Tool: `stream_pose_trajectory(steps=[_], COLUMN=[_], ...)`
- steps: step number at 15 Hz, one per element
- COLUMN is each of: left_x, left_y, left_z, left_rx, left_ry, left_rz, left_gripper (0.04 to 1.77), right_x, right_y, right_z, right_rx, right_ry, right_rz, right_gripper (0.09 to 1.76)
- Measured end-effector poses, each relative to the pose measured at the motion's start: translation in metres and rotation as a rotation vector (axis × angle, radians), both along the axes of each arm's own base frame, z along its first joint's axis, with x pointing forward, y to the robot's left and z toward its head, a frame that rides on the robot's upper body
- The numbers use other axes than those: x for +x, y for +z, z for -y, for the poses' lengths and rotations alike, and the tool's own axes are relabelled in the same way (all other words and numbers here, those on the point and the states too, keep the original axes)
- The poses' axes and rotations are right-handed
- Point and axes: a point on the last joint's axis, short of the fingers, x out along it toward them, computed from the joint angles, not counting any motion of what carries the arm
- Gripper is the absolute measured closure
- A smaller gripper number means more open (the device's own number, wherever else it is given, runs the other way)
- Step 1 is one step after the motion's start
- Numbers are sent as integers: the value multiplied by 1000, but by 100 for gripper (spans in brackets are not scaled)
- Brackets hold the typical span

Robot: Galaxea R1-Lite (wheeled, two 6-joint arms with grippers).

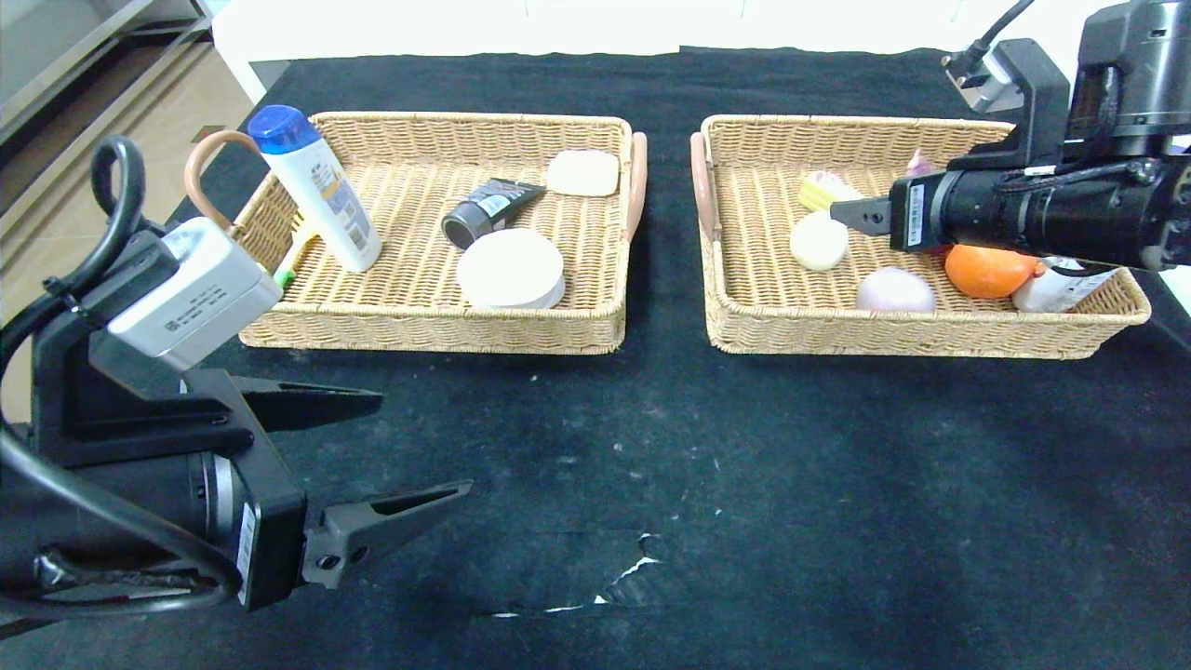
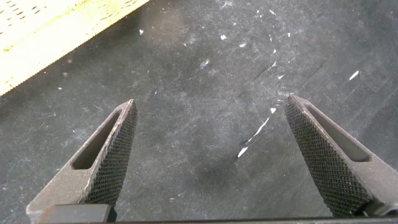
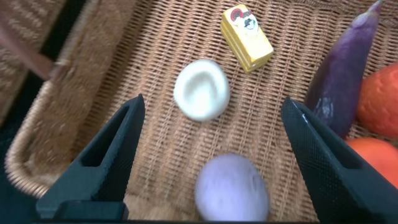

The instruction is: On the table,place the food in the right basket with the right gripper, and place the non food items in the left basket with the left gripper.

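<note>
Wicker baskets hold everything: bottle (image 1: 316, 186), tube (image 1: 488, 212) and dish (image 1: 511, 268) in the left basket (image 1: 428, 330); cake slice (image 1: 824, 191) and both buns (image 1: 819, 241) in the right basket (image 1: 921, 335), so sorting looks finished. Right gripper (image 3: 211, 165) hangs over the buns, fingers apart, empty; left gripper (image 1: 395, 456) likewise over bare black table (image 1: 707, 447). Pale floor at far left.

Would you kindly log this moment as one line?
right pincer: open above right basket | buns, cake slice: inside | left pincer: open above table
</note>
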Motion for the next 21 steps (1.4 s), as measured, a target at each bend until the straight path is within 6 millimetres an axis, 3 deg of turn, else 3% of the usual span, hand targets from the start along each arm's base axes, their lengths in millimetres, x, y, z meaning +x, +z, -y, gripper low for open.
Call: stream_pose_trajectory(steps=[8,12,16,21], left_x=[-5,-16,-38,-86], left_y=[10,20,23,10], left_z=[-7,-19,-38,-69], left_rx=[-30,-63,-76,-88], left_ry=[25,62,149,291], left_rz=[51,102,156,221], left_gripper=[9,9,9,9], right_x=[-111,-166,-213,-277], right_y=[12,-7,-27,-40], right_z=[20,39,57,83], right_rx=[-6,-8,-7,-8], right_ry=[66,73,75,62], right_rz=[45,41,43,35], right_gripper=[18,16,15,15])
